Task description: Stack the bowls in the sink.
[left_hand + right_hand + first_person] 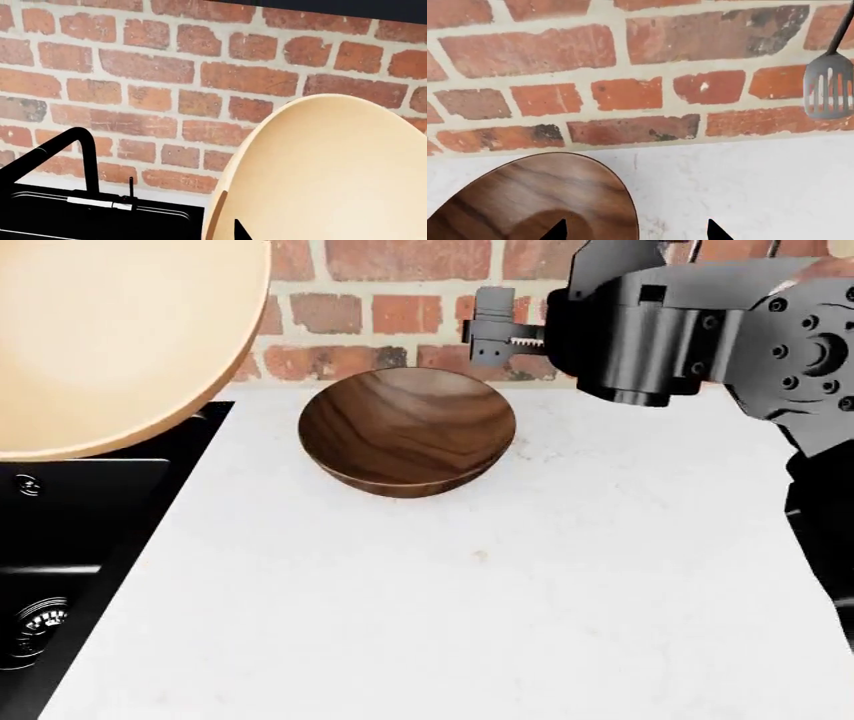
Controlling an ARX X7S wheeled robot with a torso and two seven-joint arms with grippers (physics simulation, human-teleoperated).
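Right claw (635, 231): two dark fingertips set wide apart, nothing between them, one tip over the rim of the brown bowl (534, 200), the other over bare white counter (747, 180). Open, holding nothing. Seen from the head camera as a bulky grey arm hanging above the counter's far right, its toothed claw (497, 332) above and to the right of the brown bowl (406, 430) and in front of the brick wall (400, 280).

Left claw: only one dark tip (241, 231) visible at the picture's edge, pressed against the rim of the cream bowl (333, 175). Bowl lifted and tilted, apparently held, though cannot tell the width of the grip. Cream bowl (114, 335) filling the head view's upper left, raised above the edge of the black sink (80, 540).

Brown bowl upright on the white counter (534, 590), near the wall, just right of the sink and outside it. Striped wood grain inside.

In the sink: round steel drain (38, 625) and small steel button (27, 484). Black faucet (67, 155) against the bricks. Grey slotted spatula (829, 85) hanging on the wall.

No brands, labels or writing readable anywhere.
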